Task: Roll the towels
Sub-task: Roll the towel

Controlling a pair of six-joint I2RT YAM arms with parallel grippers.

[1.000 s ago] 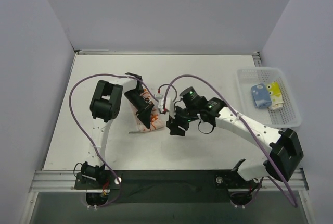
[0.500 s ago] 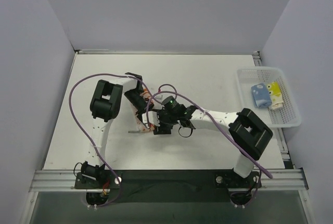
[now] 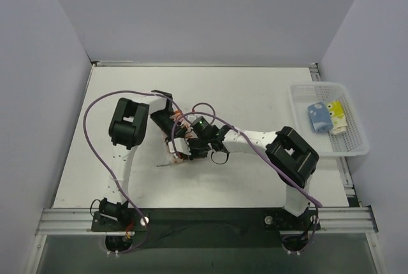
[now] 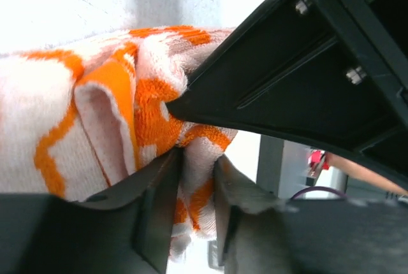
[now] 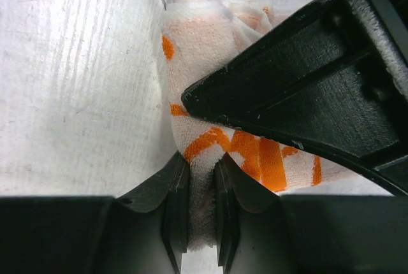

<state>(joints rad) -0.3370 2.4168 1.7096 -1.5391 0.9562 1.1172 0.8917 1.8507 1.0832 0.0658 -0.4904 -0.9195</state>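
The left gripper and right gripper each pinch the bunched orange towel, whose long axis seemingly runs near-to-far.

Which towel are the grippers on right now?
The orange-and-white patterned cloth towel, pinched by left gripper and right gripper; the light blue towel and yellow towel lie in the white mesh basket.

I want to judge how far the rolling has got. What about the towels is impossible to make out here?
- Top view: orange towel mostly under both wrists; its turns unseen.
- Left wrist view: above the left gripper, the other arm's finger hides the towel's right side.
- Right wrist view: same above the right gripper.
- Top view, basket: blue towel and yellow towel too small to tell if rolled.
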